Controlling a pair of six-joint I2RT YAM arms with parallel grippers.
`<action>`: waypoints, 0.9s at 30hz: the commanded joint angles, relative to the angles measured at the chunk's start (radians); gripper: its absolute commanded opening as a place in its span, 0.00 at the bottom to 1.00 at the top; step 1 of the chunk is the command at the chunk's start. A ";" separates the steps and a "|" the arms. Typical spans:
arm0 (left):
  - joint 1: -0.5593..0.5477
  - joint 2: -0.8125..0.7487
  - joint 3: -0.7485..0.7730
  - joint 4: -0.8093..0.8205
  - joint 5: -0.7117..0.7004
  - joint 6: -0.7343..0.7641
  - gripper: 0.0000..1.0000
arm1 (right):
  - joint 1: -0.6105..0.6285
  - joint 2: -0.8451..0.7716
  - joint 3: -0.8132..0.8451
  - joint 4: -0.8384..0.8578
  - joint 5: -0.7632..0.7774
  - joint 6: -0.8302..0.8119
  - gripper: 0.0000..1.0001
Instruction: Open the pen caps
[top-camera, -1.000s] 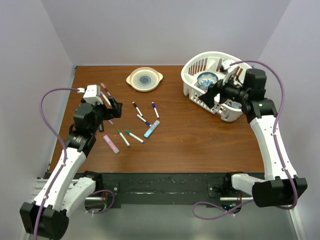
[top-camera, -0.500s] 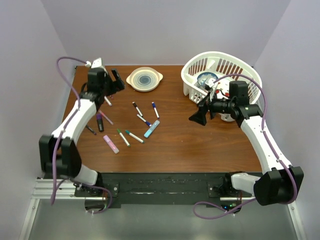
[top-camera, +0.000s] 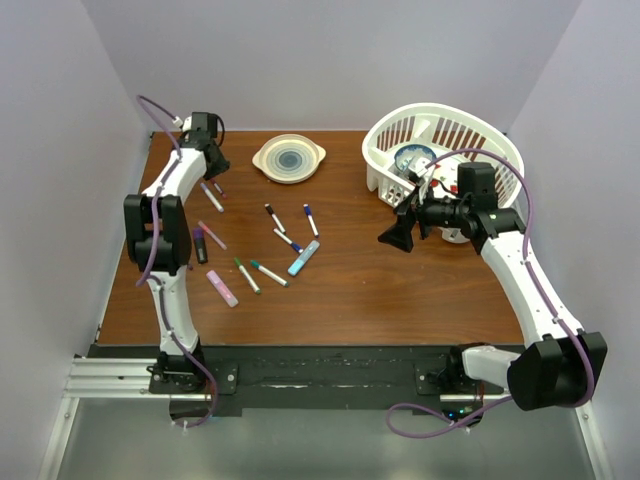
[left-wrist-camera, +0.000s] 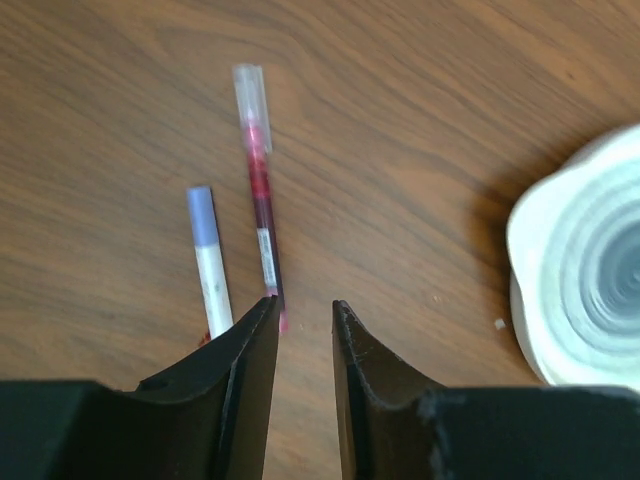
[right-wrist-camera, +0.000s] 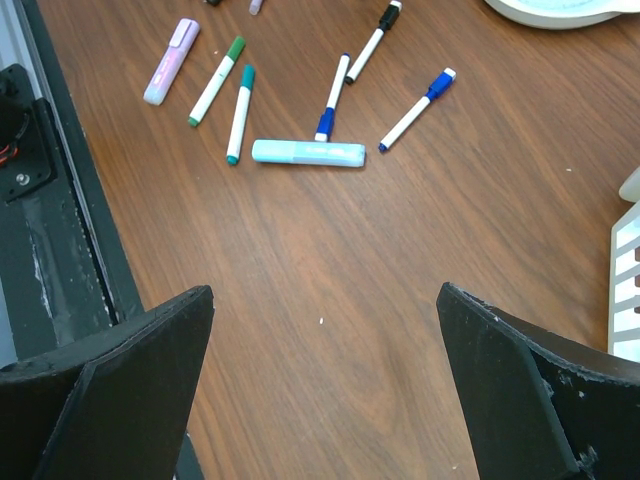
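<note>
Pen caps (right-wrist-camera: 326, 124) on markers (right-wrist-camera: 210, 98), bowl (top-camera: 412, 157) in white basket (top-camera: 440, 107), left gripper (left-wrist-camera: 304, 305) narrowly apart, right gripper (right-wrist-camera: 325, 292) wide apart.

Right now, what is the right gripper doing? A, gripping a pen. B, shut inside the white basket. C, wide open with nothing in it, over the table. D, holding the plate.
C: in the right wrist view the right gripper has its fingers spread far apart, with only bare table showing between them.
</note>
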 joint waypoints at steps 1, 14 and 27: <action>0.020 0.090 0.130 -0.056 -0.035 -0.011 0.33 | 0.004 0.010 0.004 -0.004 0.002 -0.024 0.99; 0.034 0.204 0.222 -0.090 -0.047 0.006 0.35 | 0.004 0.032 0.004 -0.008 0.028 -0.033 0.99; 0.040 0.233 0.187 -0.070 -0.043 0.005 0.38 | 0.004 0.035 0.007 -0.011 0.040 -0.037 0.99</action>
